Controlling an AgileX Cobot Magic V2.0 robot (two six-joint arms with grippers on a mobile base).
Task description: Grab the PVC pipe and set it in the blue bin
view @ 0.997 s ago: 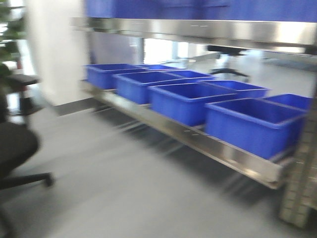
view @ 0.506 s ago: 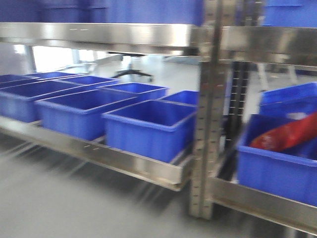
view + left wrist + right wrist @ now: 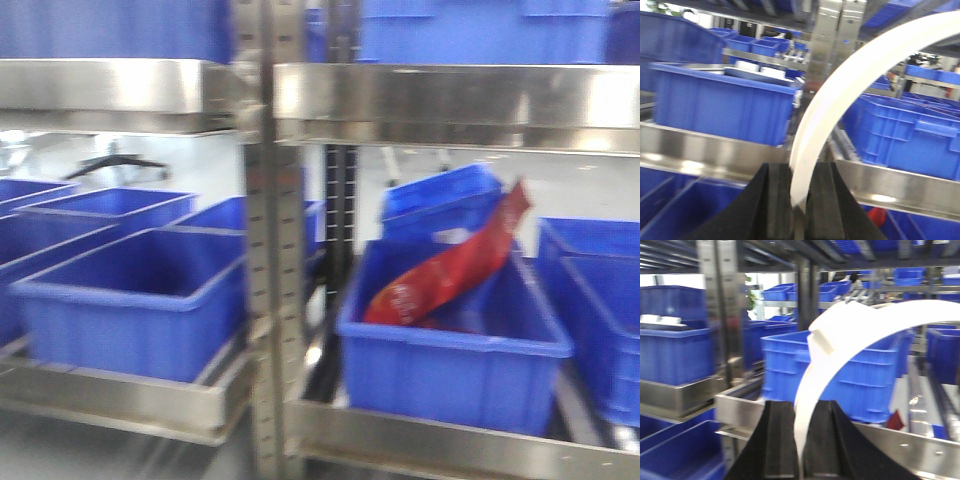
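Steel shelf (image 3: 120,400) rails and an upright post (image 3: 275,260) fill the front view, with blue bins (image 3: 130,320) in a row on the lower level. The bin right of the post (image 3: 450,375) holds a red bag (image 3: 450,270), and no arm shows here. The picture is smeared, so I judge the base is travelling and the step in hand is carrying the load to the rack; it would be best to let the base come to rest before either arm reaches out. In the left wrist view, the left gripper (image 3: 799,172) has its black fingers (image 3: 777,200) pinching the near end of the white PVC pipe (image 3: 840,85), which arcs up and to the right in front of a shelf rail and more bins. In the right wrist view, the right gripper (image 3: 799,410) pinches a white curved pipe the same way, with a lumpy fitting (image 3: 832,327) on its arc; I cannot tell whether both hold one pipe. The pipe is bowed and probably springy, so the release should come low inside a bin, clear of post and upper shelf, or it may flick out. Beyond the rack the room looks bright, with further racks of bins.
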